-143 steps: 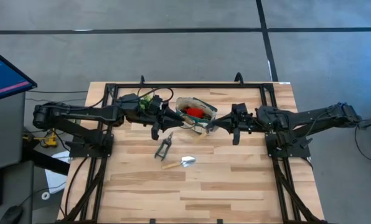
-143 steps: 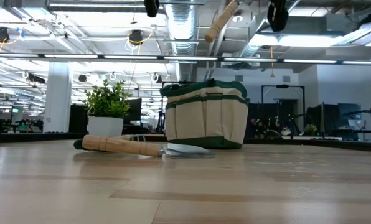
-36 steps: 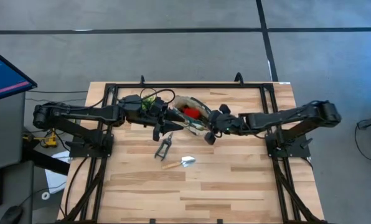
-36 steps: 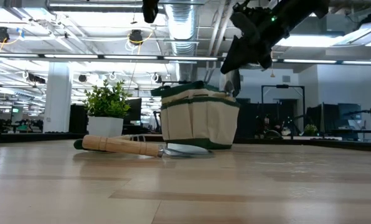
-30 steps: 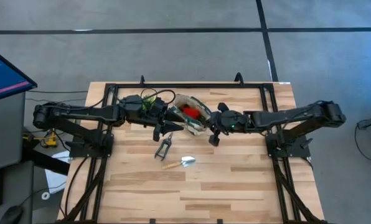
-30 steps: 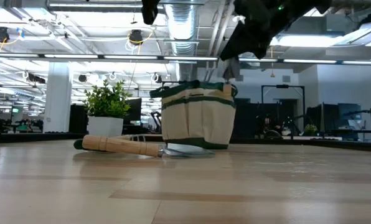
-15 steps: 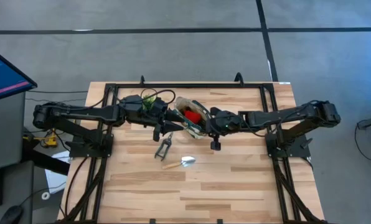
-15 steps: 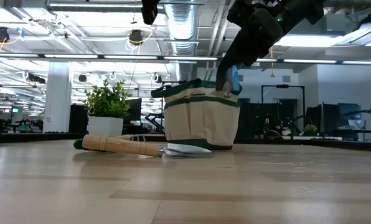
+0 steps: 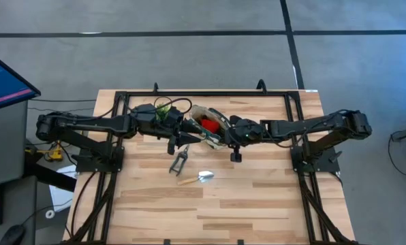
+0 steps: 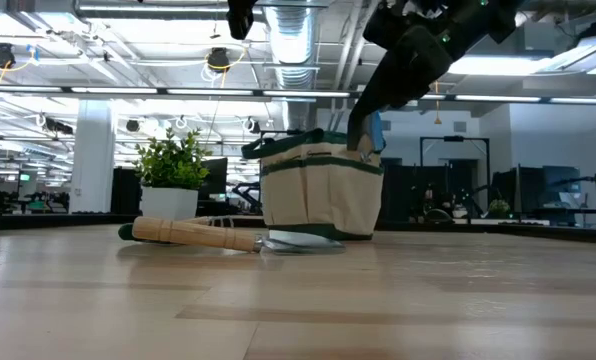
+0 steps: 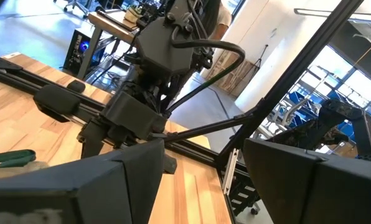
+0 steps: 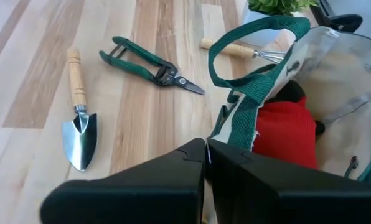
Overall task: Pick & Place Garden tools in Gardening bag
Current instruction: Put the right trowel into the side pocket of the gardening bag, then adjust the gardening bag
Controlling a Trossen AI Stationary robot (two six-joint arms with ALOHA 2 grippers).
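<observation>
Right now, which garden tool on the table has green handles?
The pruning shears. Their two handles are green, while the trowel beside them and the small rake near the bag have plain wooden handles.

Lighting was bright and even, from ceiling strips above the table [image 10: 378, 300]. Shadows were soft. Foreground boards appeared blurred.

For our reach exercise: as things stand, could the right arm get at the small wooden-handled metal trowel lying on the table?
Probably yes. The wooden-handled metal trowel lies alone on bare wooden table, nothing over it. The right gripper, shut, sits at the cream fabric bag's green rim; it must lift clear and open first.
</observation>
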